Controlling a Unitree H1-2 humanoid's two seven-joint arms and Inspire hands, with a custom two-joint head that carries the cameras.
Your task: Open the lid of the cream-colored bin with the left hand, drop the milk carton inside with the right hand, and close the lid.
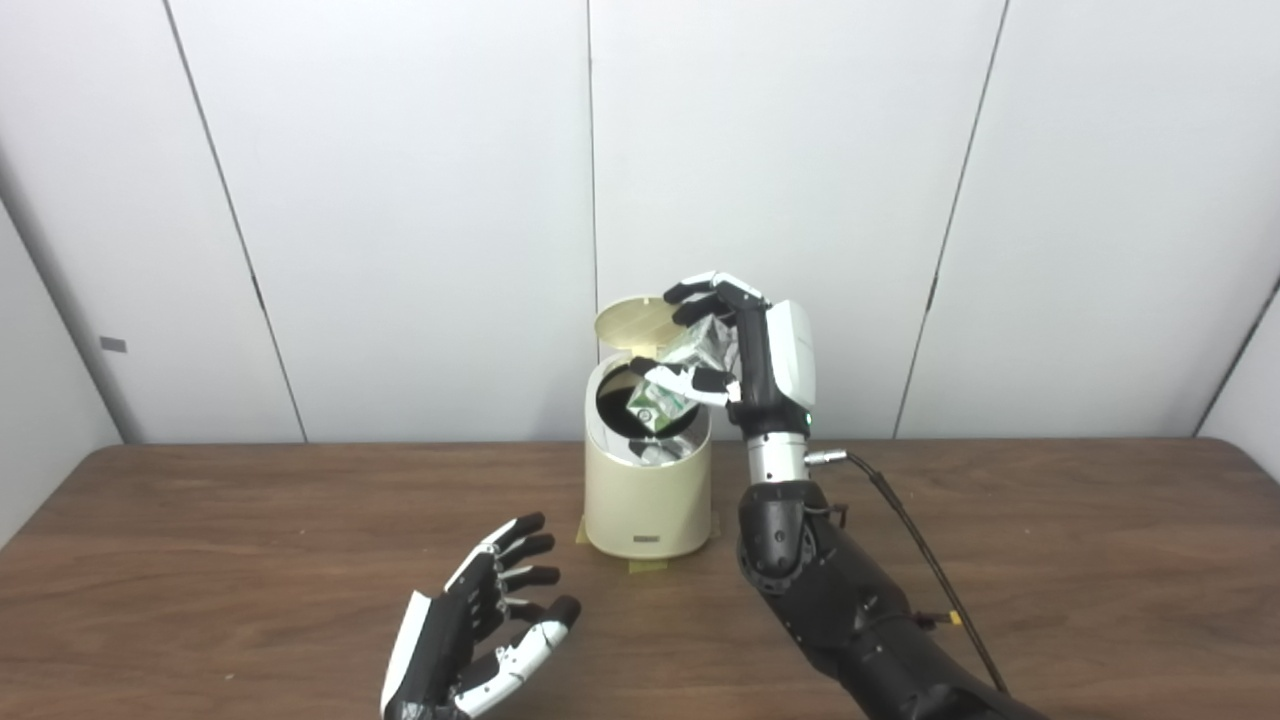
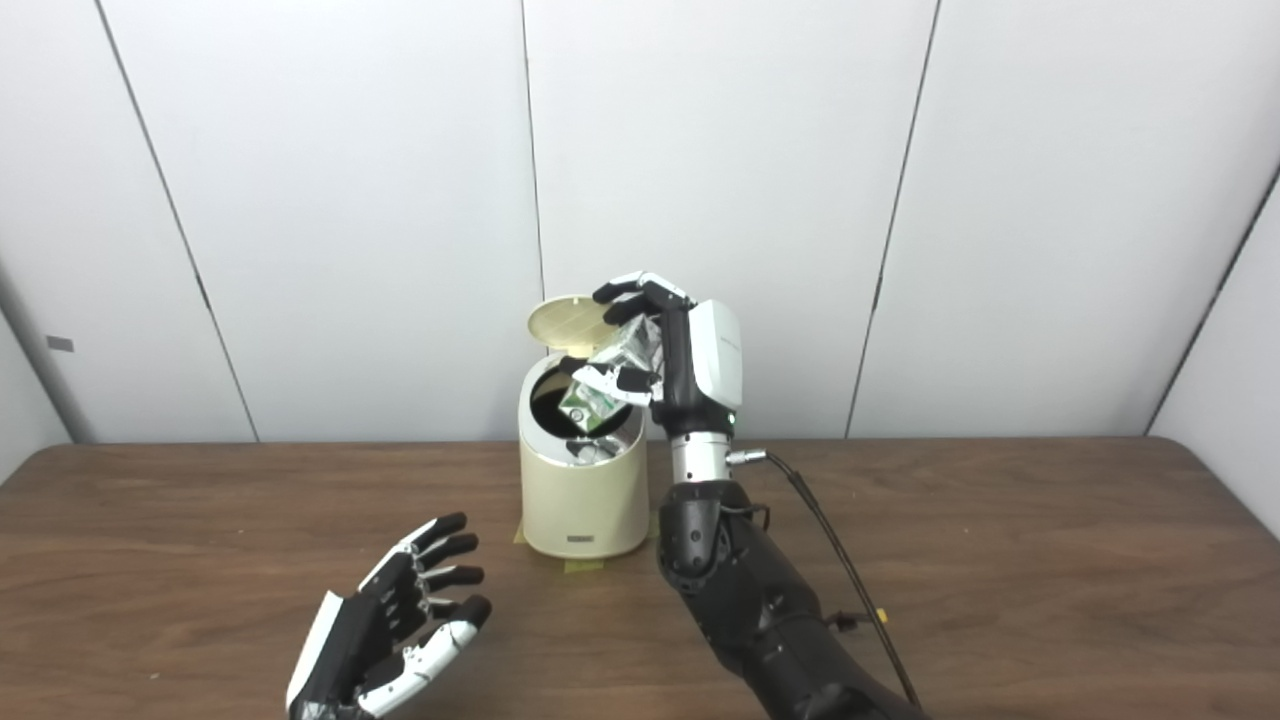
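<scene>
The cream-colored bin (image 1: 645, 500) stands at the table's middle, its round lid (image 1: 636, 322) tipped up and open at the back. Above its dark mouth my right hand (image 1: 735, 350) is opening around the milk carton (image 1: 672, 385), a green-and-white carton tilted downward with its lower end at the bin's opening. My left hand (image 1: 480, 625) hovers low over the table in front and to the left of the bin, fingers spread, holding nothing and clear of the lid.
The brown wooden table (image 1: 1050, 560) stretches wide on both sides. A black cable (image 1: 915, 545) runs from my right wrist along the forearm. Yellow tape patches (image 1: 650, 565) lie at the bin's base. White wall panels close off the back.
</scene>
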